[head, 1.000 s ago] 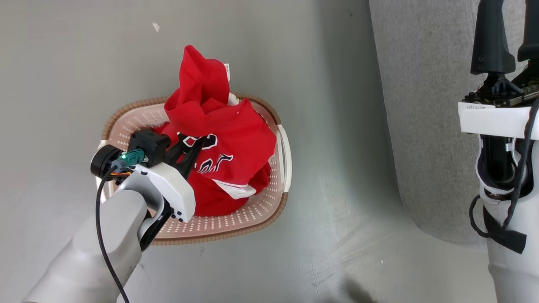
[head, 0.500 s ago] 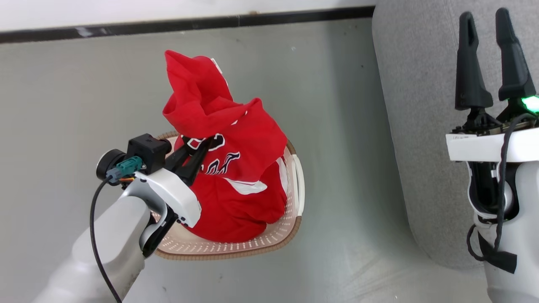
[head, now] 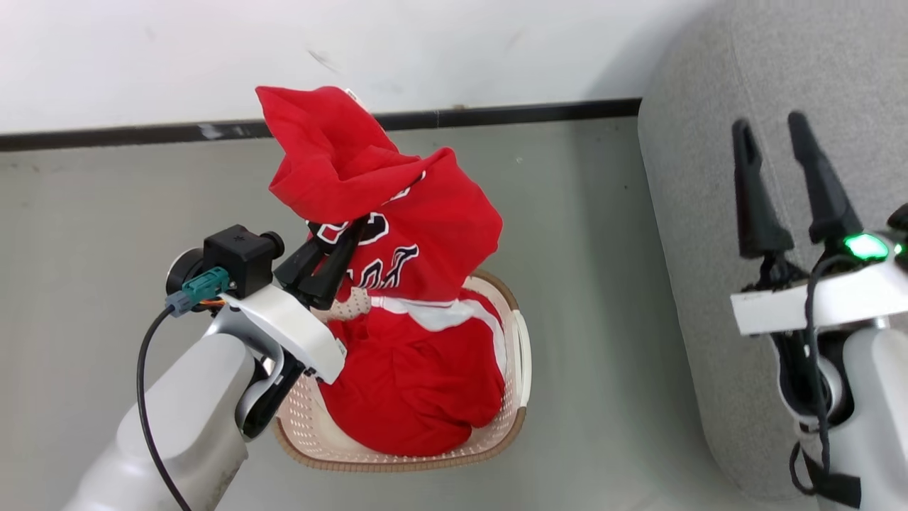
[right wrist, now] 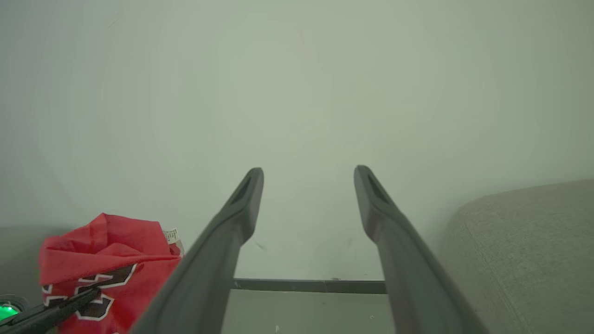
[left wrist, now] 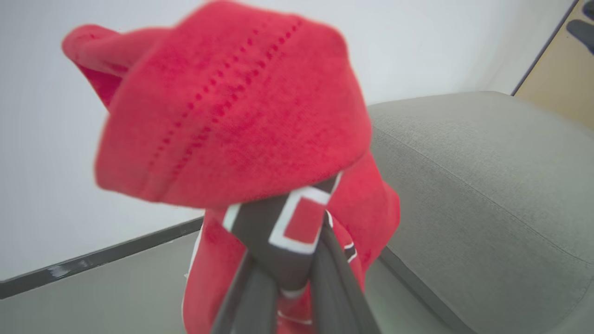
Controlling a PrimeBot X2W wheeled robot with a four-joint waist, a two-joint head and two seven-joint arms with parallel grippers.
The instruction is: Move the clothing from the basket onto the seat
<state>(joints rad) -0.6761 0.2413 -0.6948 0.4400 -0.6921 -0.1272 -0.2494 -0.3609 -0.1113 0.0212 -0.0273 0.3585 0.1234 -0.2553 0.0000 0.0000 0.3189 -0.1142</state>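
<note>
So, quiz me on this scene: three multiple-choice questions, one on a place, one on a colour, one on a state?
1. The grey woven-fabric seat lies where from the cream perforated plastic basket? A the robot's right; B the robot's left; C underneath.
2. The lettering on the red jersey is: A yellow; B black, outlined white; C blue.
3. The left gripper is: A open; B resting on the seat; C shut on the jersey.
1 A: the head view shows it right of the basket. 2 B: clear in the left wrist view. 3 C: its fingers pinch the printed fabric.
</note>
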